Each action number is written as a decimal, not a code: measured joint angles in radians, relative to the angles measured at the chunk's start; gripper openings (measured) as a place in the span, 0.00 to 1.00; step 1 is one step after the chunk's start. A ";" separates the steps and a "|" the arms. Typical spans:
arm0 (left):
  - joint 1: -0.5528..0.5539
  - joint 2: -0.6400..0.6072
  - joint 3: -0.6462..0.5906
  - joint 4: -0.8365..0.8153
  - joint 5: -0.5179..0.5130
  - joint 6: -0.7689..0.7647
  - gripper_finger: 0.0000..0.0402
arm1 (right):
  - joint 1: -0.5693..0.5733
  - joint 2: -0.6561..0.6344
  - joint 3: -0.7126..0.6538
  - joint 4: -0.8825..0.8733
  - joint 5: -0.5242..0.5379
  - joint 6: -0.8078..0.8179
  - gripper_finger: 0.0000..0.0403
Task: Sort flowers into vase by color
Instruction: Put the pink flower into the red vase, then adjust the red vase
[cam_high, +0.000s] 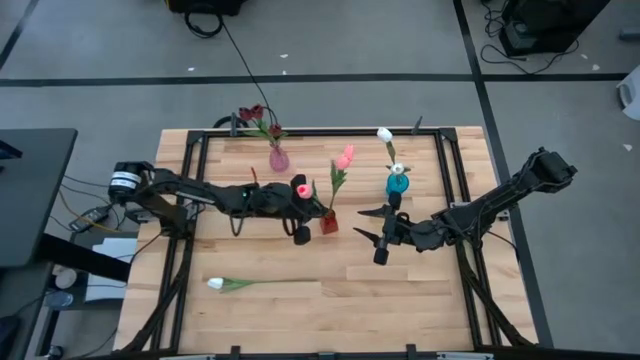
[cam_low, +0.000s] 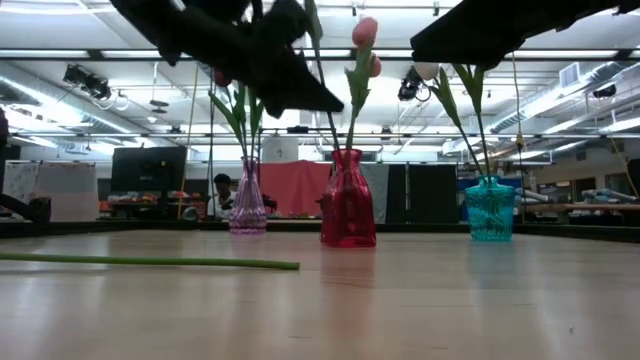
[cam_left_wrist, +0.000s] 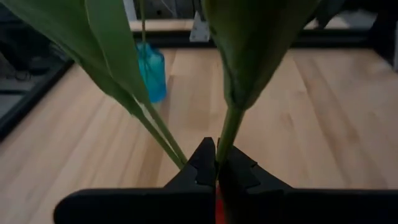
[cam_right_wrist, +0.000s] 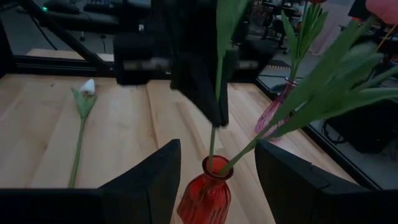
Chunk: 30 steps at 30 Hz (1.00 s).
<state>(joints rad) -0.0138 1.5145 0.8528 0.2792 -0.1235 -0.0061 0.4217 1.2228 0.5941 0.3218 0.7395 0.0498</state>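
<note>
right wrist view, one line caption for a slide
Left gripper lowers a flower stem into the red vase.

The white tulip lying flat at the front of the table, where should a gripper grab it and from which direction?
Probably mid-stem, from straight above. The white artificial tulip lies flat on the wooden table, head toward the left arm's side, thin green stem pointing toward the right. Fingers set across the stem, clear of the head and leaves, should pinch it. Nothing stands beside it.

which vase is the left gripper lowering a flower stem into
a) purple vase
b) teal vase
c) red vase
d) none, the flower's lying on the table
c: the left gripper has its fingers shut on a green stem that runs down into the mouth of the red vase.
</note>
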 joint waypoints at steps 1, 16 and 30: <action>0.005 0.014 0.000 0.002 0.005 -0.001 0.01 | 0.000 0.000 0.000 0.000 0.000 0.000 0.53; 0.027 0.040 0.000 0.015 0.024 0.033 0.34 | 0.000 0.000 0.000 -0.002 0.000 0.000 0.53; 0.020 -0.091 -0.055 -0.052 -0.010 0.055 0.40 | 0.014 0.000 0.000 -0.011 0.000 0.018 0.53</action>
<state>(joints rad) 0.0066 1.4238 0.7981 0.2273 -0.1332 0.0486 0.4359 1.2232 0.5945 0.3108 0.7391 0.0679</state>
